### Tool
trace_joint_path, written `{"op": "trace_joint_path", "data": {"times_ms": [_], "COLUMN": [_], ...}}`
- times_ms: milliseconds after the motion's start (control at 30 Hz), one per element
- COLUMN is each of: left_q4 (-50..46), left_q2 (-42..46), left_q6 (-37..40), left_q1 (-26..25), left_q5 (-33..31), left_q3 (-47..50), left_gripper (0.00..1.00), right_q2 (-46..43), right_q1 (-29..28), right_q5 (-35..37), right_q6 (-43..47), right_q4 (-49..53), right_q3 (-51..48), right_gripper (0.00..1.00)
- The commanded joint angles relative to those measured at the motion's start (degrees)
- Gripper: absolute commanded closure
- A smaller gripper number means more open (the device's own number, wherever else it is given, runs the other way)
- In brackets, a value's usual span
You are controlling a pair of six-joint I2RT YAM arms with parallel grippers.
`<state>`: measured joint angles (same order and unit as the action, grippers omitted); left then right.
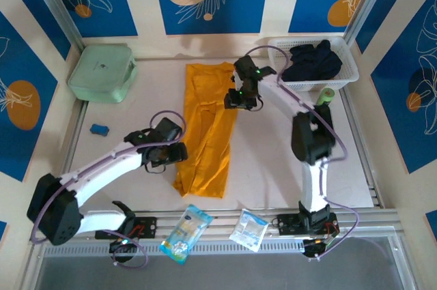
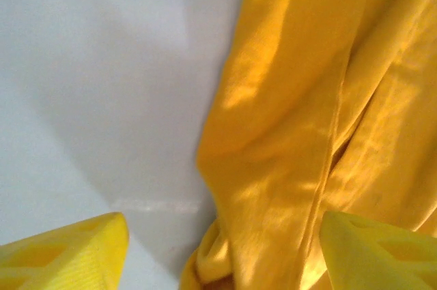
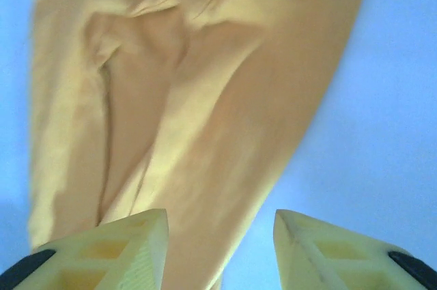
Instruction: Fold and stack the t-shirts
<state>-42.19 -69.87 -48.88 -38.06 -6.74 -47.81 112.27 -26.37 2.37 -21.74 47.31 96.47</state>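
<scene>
Orange t-shirt point(image 1: 207, 136) lies mid-table point(image 1: 273, 160) as a narrow strip, long axis far to near. Left claw point(image 1: 177, 153) sits at its near left edge, right claw point(image 1: 237, 102) at its far right edge. Both have jaws apart and grip nothing. An end-to-end fold looks next; the right claw is nearer the far end.

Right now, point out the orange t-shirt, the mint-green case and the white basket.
orange t-shirt point(image 1: 208, 136): top view, middle of the cloth.
mint-green case point(image 1: 102, 73): top view, centre of its lid.
white basket point(image 1: 348, 58): top view, right-hand wall.
</scene>
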Motion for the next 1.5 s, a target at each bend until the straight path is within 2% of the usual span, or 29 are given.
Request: {"op": "trace_joint_path", "data": {"times_ms": [0, 67, 233, 367, 600, 867, 1067, 1233, 1400, 1467], "left_q4": [-8.0, -6.2, -3.6, -3.2, 1.3, 5.6, 7.7, 5.5, 2.8, 2.1], "left_q2": [3.1, 5.9, 12.7, 16.0, 14.3, 13.5, 12.5, 13.6, 16.8, 17.6], "left_q6": [0.8, -0.1, -1.2, -1.0, -0.1, -2.0, -3.6, -4.4, -5.3, -5.5], "left_q1": [-0.6, -0.5, -0.9, -0.9, -1.1, -1.3, -1.6, -2.0, -2.0, -2.0], "left_q5": [2.8, 6.0, 8.6, 8.8, 12.1, 12.9, 14.2, 14.1, 13.6, 13.6], "left_q3": [5.0, 9.4, 16.4, 17.2, 18.1, 19.7, 21.0, 21.5, 20.8, 20.3], "left_gripper": [0.35, 0.46, 0.58, 0.59, 0.59, 0.59, 0.59, 0.59, 0.59, 0.53], "right_q2": [-9.1, -12.7, -18.0, -17.2, -5.1, 6.0, 11.5, 15.6, 18.9, 20.2], "right_q1": [-4.1, -6.8, -12.8, -16.6, -21.7, -21.3, -19.2, -17.0, -15.9, -15.6], "right_q5": [-0.2, 0.0, -0.9, -2.2, -6.2, -5.6, -6.4, -8.0, -9.0, -9.3], "right_q6": [-3.3, -5.6, -12.1, -15.0, -17.0, -15.6, -14.4, -13.9, -13.6, -13.6], "right_q4": [-3.3, -4.0, -7.4, -9.5, -12.2, -9.3, -7.8, -8.1, -7.9, -7.4], "right_q3": [-11.4, -17.4, -27.1, -28.1, -19.1, -5.4, 0.6, 3.4, 5.6, 6.5], "right_gripper": [0.55, 0.56, 0.6, 0.63, 0.62, 0.66, 0.79, 0.91, 0.96, 0.99]}}
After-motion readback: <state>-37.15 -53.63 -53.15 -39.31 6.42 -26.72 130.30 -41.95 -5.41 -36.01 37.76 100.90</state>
